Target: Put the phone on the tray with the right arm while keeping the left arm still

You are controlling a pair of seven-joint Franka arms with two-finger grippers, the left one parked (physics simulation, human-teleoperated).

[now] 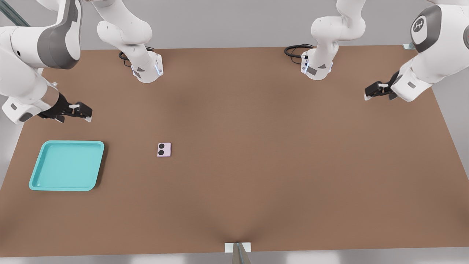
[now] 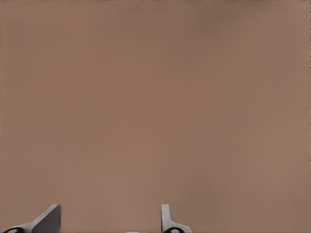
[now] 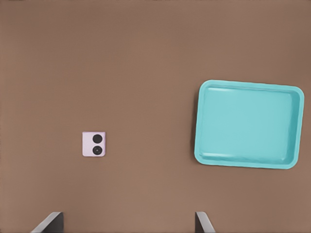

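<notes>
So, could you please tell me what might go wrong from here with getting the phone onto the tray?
The phone lies flat on the table, so the open gripper, hovering high near the tray, may struggle to get its jaws around such a thin edge. The phone could also slide when touched. The tray's raised rim might catch the phone if it is carried in low.

My gripper (image 1: pixel 87 113) hangs over the flat brown tabletop (image 1: pixel 256 165) at the front view's left, behind the shallow turquoise plastic tray (image 1: pixel 36 176). The small pale pink squarish phone (image 1: pixel 164 149) lies on the table to the tray's right in that view, apart from it.
</notes>
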